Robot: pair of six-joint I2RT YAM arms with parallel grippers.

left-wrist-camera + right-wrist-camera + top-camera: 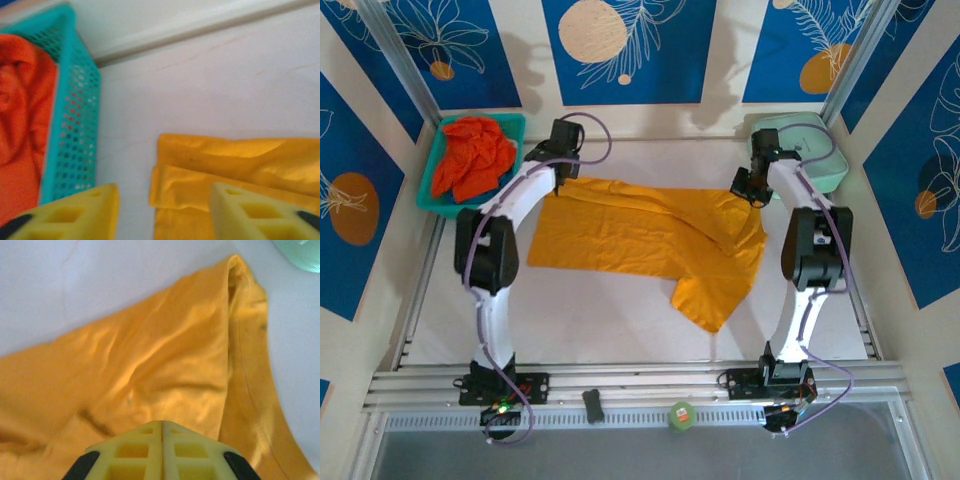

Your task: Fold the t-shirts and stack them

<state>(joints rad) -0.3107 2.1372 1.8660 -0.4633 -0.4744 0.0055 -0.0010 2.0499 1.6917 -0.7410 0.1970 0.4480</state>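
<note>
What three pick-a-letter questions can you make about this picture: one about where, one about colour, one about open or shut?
1. Where is the red-orange t-shirt? A on the wall B in the teal basket C on the floor
2. What colour is the spread t-shirt on the table? A blue B white C yellow-orange
3. The right gripper is: A shut B wide open C gripping the basket
Answers: B, it lies bunched in the basket; C, that cloth is yellow-orange; A, its fingers meet with no gap.
</note>
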